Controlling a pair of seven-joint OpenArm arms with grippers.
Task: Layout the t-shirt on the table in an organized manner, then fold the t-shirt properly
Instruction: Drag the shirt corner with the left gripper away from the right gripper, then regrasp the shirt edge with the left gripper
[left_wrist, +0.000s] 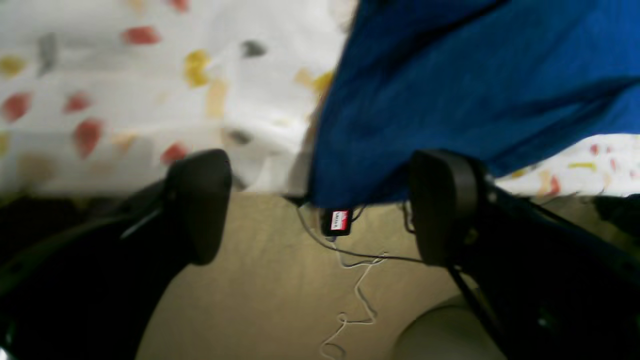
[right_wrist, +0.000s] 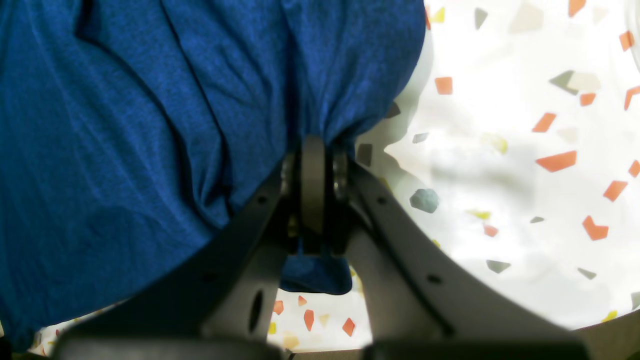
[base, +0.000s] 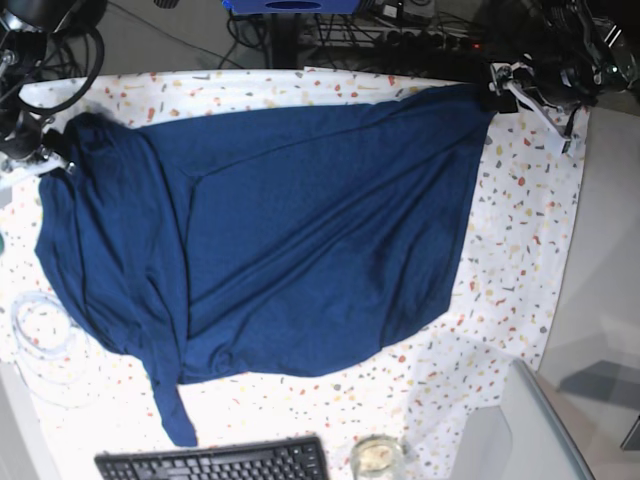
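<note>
The dark blue t-shirt (base: 300, 230) lies spread wide across the speckled white table (base: 520, 260), with folds bunched along its left side. My left gripper (left_wrist: 322, 205) is open at the table's far right corner. A corner of the t-shirt (left_wrist: 475, 85) lies at the table edge between and just beyond its fingers (left_wrist: 200, 200), held by neither. In the base view this left gripper (base: 497, 95) sits at the shirt's top right corner. My right gripper (right_wrist: 313, 165) is shut on a gathered fold of the t-shirt (right_wrist: 125, 150), at the shirt's upper left (base: 55, 155).
A black keyboard (base: 215, 462) and a small glass jar (base: 377, 457) sit at the near edge. A coil of clear tubing (base: 40, 330) lies at the left. Beyond the table edge, thin cables (left_wrist: 350, 260) trail on the beige floor.
</note>
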